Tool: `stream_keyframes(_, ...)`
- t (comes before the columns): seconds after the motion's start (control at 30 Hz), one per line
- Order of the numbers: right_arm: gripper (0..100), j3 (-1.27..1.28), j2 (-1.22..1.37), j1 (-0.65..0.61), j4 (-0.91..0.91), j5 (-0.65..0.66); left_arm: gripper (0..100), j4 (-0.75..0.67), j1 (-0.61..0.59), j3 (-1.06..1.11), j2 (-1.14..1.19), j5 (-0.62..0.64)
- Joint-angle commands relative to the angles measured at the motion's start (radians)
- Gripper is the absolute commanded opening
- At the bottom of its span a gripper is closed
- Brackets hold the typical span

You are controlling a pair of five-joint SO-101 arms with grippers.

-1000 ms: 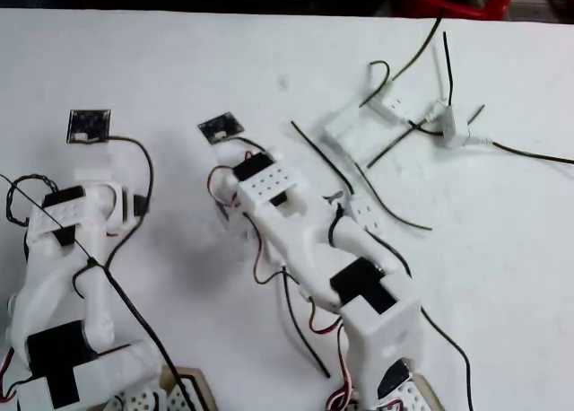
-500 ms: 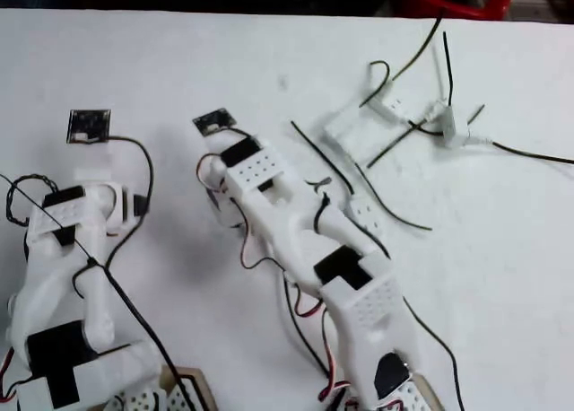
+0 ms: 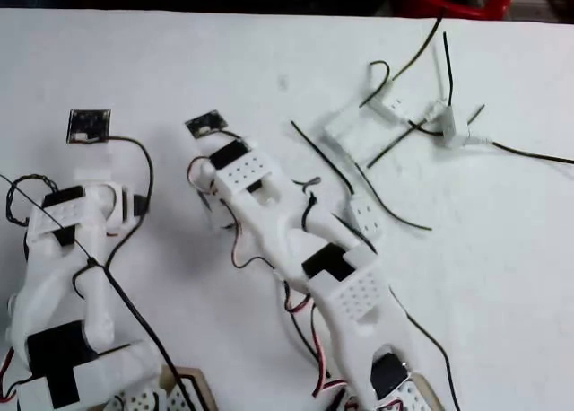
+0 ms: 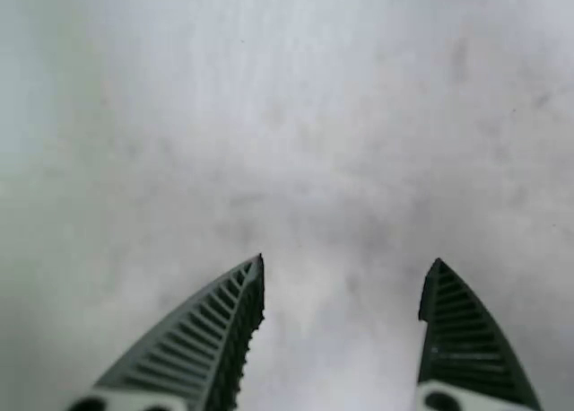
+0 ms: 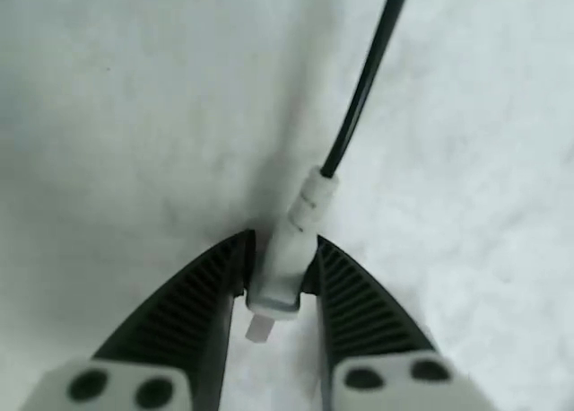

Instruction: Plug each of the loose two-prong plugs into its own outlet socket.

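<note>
Right gripper (image 5: 282, 240) jaws pinch one two-prong plug (image 5: 303, 209), not yet inserted; all plugging judged outstanding. Left gripper (image 4: 348, 261) jaws spread above the bench (image 4: 269, 115).

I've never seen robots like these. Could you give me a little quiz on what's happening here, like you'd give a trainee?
1. True or false: the left tool is clamped shut.
2. Multiple choice: the right tool grips a white plug. What colour is its cord? A red, B black, C yellow.
3. Fill the gap: beneath the left tool lies the white ____.
Key: 1 false, its fingers stand apart. 2 B. 3 table.
</note>
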Motion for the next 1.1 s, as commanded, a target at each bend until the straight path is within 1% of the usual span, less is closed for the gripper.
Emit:
stream_keyframes(0.0, 1.7, -0.037, -0.015, 0.001, 0.022, -0.005, 28, -0.015, -0.005, -0.003, -0.035, 0.011)
stream_keyframes(0.1, 2.8, -0.038, -0.015, 0.018, 0.042, -0.008, 28, -0.015, -0.005, -0.003, -0.035, 0.011)
stream_keyframes(0.23, 9.5, -0.038, -0.015, 0.019, 0.042, -0.012, 28, -0.015, -0.005, -0.003, -0.035, 0.009)
stream_keyframes(0.43, 6.6, -0.106, -0.010, 0.022, 0.044, -0.014, 28, -0.015, -0.005, -0.003, -0.035, 0.009)
stream_keyframes(0.57, 6.8, -0.114, -0.015, 0.021, 0.044, -0.015, 28, -0.015, -0.005, -0.003, -0.035, 0.009)
stream_keyframes(0.67, 7.0, -0.114, -0.010, 0.022, 0.044, -0.071, 28, -0.015, -0.005, -0.003, -0.035, 0.008)
stream_keyframes(0.9, 7.1, -0.112, -0.005, 0.021, 0.042, -0.075, 28, -0.015, -0.005, -0.003, -0.035, 0.008)
stream_keyframes(1.07, 13.7, -0.112, -0.005, 0.021, 0.044, -0.083, 28, -0.015, -0.005, -0.003, -0.035, 0.006)
